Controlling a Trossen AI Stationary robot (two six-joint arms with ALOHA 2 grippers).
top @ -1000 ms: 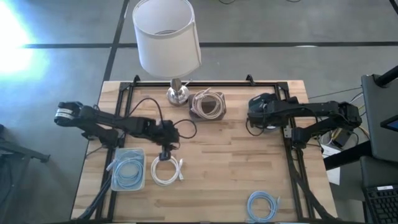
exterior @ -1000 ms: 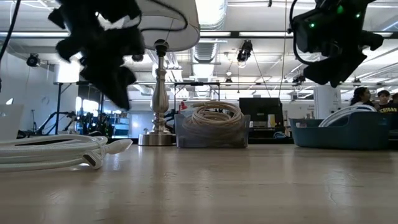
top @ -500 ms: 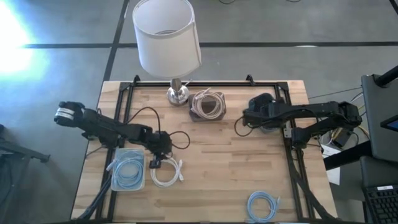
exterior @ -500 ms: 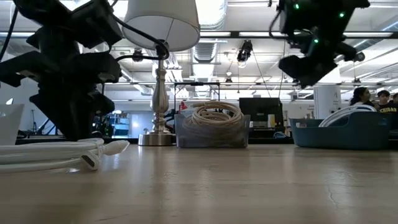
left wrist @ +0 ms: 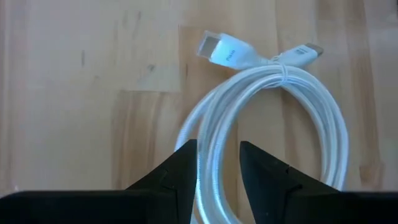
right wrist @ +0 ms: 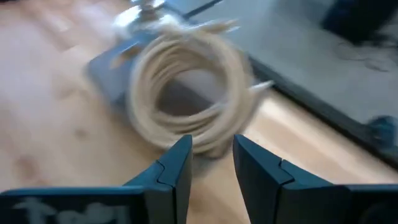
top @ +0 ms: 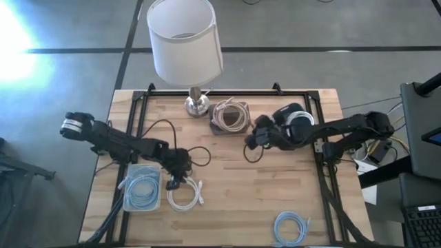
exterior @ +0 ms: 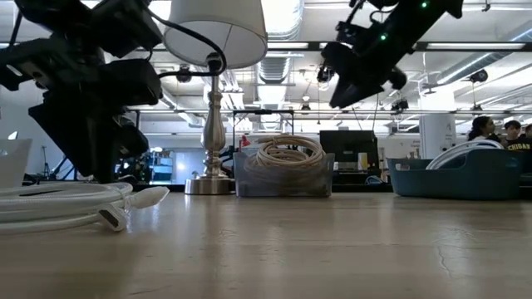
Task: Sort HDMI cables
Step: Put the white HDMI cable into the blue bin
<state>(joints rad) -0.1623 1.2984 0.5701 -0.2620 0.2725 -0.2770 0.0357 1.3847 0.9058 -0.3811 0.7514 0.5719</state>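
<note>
I have the left end effector low over the white cable, at the coil's inner edge near the blue bin. In the left wrist view its fingers straddle a strand of the white cable; there is a gap between them with the cable running through, so I read it as released, not clenched. The two plugs lie side by side at the coil's far end, flat on the table.

The blue bin holds a light blue cable and sits close to the table's left edge. Another light blue cable lies alone near the front edge, well apart from everything else.

The right end effector hangs above the table just beside the grey bin, which holds a beige cable. In the right wrist view its fingers stand apart with nothing between them, and the beige cable lies ahead. The lamp stands touching or just beside that bin at the back edge, so room there is tight.

Between the two arms the middle of the table is bare wood, giving open space for moving. In the low view a dark bin with a white cable sits at the right, and a person shows far behind.
</note>
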